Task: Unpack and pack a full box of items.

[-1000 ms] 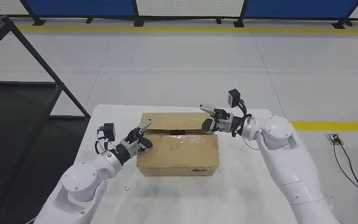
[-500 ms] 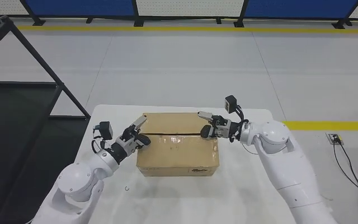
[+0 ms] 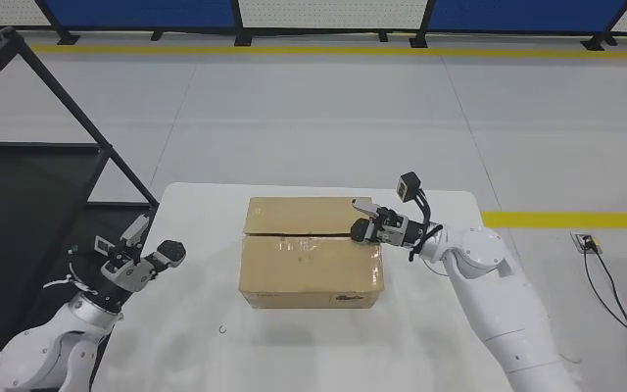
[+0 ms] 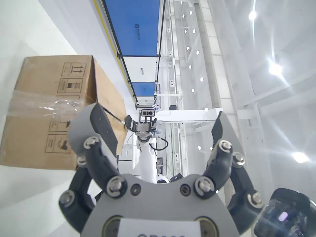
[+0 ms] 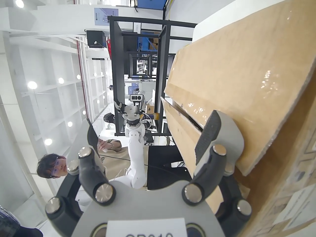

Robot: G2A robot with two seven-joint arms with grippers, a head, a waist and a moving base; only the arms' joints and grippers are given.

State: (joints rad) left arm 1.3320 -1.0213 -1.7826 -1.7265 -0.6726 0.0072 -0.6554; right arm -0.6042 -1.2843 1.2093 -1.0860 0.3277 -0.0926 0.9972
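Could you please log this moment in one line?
brown cardboard box: flaps down | left claw: open, clear | right claw: open, at seam

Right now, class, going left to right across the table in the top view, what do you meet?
left gripper → box → right gripper, over the box's right end

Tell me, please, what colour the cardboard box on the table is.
The rectangular cardboard box is brown, clearest in the top view.
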